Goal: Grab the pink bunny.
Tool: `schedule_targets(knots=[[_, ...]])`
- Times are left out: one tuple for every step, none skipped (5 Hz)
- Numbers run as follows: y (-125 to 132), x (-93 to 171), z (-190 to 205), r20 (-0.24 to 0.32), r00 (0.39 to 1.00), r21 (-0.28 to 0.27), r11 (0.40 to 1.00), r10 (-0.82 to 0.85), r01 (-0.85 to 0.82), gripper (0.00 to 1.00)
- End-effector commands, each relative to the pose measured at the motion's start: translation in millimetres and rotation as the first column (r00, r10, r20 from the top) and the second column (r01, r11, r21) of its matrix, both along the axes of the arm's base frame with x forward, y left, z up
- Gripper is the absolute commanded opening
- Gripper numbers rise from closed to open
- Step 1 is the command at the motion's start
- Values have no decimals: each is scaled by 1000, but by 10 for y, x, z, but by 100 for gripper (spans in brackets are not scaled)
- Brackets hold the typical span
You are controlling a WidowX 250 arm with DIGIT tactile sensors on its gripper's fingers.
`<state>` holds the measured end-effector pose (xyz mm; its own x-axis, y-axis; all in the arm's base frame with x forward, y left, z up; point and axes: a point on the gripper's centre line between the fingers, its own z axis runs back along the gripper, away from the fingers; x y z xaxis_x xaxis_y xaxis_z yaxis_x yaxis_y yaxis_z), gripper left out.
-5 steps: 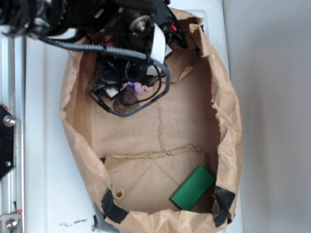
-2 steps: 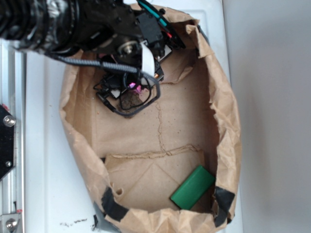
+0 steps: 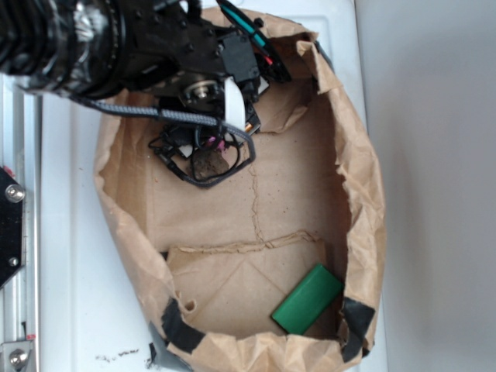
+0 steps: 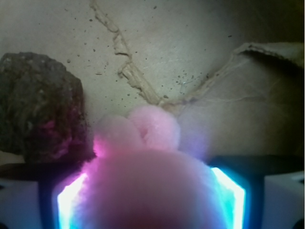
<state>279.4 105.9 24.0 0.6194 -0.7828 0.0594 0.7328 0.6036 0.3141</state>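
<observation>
The pink bunny (image 4: 147, 176) is a fuzzy pale-pink plush that fills the lower middle of the wrist view, its two rounded ears pointing away from the camera. It sits between my gripper's (image 4: 148, 195) two lit pads (image 4: 70, 202), touching both, so the gripper is shut on it. In the exterior view only a small pink patch of the bunny (image 3: 218, 144) shows under the black gripper (image 3: 211, 146), at the upper left of the paper bag's floor. The arm hides the rest of it.
A brown rough lump (image 4: 40, 107) lies just left of the bunny, also seen as the brown lump (image 3: 208, 163) below the gripper. The brown paper bag (image 3: 364, 178) walls in the space. A green block (image 3: 308, 299) lies at the bag's lower right.
The arm has shifted left and covers more of the upper left of the view. The gripper stays over the same spot, and less of the bunny shows than a second ago.
</observation>
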Motion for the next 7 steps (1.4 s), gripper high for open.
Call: schedule_targets(knots=[[-3, -6, 135, 2, 989, -24, 989, 146, -145, 0], [-42, -31, 334, -18, 953, -78, 950, 301, -302, 0], [-107, -56, 533, -44, 870, -116, 863, 490, -492, 0], [-188, -71, 711, -64, 774, -94, 769, 629, -633, 0], [-282, -50, 895, -107, 686, -66, 684, 719, -727, 0], [-431, -19, 1055, -216, 545, -95, 538, 810, -837, 0], [-583, 39, 1191, -196, 503, -127, 487, 842, -864, 0]])
